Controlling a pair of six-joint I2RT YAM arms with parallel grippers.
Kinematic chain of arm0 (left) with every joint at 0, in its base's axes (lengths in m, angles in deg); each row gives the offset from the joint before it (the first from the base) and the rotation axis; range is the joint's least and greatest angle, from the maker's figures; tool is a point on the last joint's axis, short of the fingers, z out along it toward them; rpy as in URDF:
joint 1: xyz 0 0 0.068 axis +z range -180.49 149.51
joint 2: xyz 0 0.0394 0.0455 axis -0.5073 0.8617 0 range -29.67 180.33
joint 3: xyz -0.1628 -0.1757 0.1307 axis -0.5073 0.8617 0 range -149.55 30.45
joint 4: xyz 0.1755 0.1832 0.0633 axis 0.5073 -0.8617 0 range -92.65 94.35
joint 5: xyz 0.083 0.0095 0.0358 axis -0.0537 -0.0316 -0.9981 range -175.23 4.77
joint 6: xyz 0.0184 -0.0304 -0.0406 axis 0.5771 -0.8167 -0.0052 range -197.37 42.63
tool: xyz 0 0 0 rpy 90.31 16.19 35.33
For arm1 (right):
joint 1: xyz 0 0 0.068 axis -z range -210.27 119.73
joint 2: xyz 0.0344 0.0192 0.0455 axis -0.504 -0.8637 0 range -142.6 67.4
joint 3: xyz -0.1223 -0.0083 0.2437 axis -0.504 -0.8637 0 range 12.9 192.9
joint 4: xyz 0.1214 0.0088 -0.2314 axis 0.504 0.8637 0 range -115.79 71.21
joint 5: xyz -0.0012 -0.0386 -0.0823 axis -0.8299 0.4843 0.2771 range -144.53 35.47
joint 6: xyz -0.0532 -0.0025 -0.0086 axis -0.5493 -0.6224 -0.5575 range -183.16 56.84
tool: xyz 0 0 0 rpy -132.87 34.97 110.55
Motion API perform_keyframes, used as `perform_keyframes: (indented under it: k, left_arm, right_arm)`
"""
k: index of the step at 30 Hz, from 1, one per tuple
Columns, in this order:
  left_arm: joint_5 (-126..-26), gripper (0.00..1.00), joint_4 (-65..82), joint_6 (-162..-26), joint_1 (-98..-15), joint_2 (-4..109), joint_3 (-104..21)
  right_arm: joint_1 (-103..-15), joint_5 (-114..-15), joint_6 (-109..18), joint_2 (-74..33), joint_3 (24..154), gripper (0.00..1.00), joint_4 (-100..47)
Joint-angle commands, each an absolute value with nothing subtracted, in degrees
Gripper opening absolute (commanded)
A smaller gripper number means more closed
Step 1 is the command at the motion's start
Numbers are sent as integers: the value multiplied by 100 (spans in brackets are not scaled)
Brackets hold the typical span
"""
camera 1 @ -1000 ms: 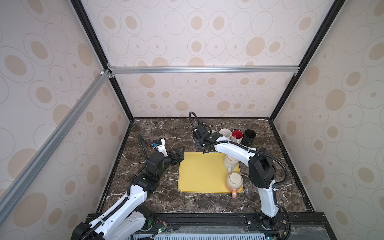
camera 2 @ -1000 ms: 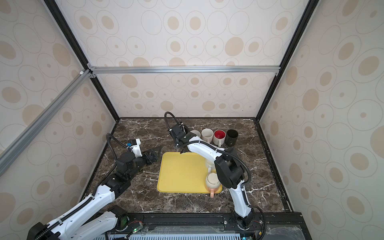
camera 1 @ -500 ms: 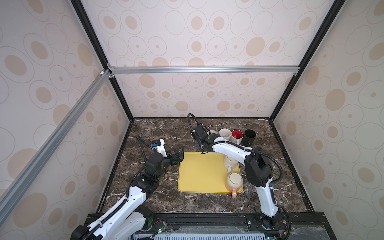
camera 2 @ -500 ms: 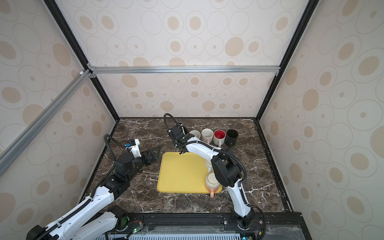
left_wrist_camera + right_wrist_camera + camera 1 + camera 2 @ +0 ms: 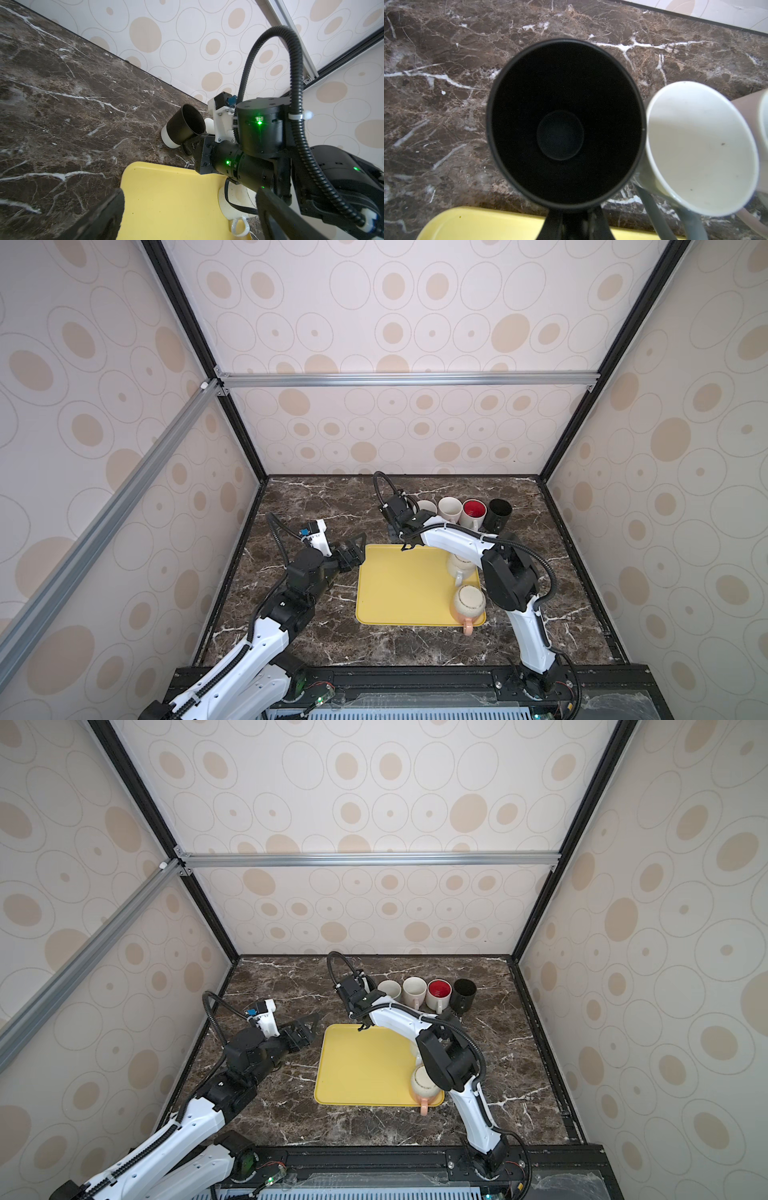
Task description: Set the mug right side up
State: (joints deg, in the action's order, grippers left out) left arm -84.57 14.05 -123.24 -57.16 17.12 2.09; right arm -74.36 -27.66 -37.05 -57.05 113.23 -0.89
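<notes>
Left claw (image 5: 360, 549) gapes wide; right arm (image 5: 453, 541) stretches forward, right claw (image 5: 576, 223) clamped tight.

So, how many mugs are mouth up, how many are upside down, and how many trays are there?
Mouth-up mugs: 5, counting the black mug in the right end effector
Upside-down mugs: 2
Yellow tray: 1
Total: 8

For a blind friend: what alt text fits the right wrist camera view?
An empty black mug seen straight down its open mouth, its handle pinched by the shut right gripper. A cream mug stands close beside it on the brown marble table, near the edge of a yellow tray.
</notes>
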Motion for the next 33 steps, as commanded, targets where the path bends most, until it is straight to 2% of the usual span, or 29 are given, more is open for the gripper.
perform_keyframes:
  k: [1,17,33]
  left_arm:
    - [-8542,99,1331,-12352,-5649,1645,226]
    - [-8580,99,1320,-12406,-5656,1508,365]
    - [-8587,100,1263,-12413,-5657,1308,476]
  right_arm:
    - [-7488,-2483,-3604,-5688,11369,0,-440]
    - [-7484,-2456,-3589,-5723,11267,0,-401]
    - [-7540,-2585,-3541,-5666,11295,26,-259]
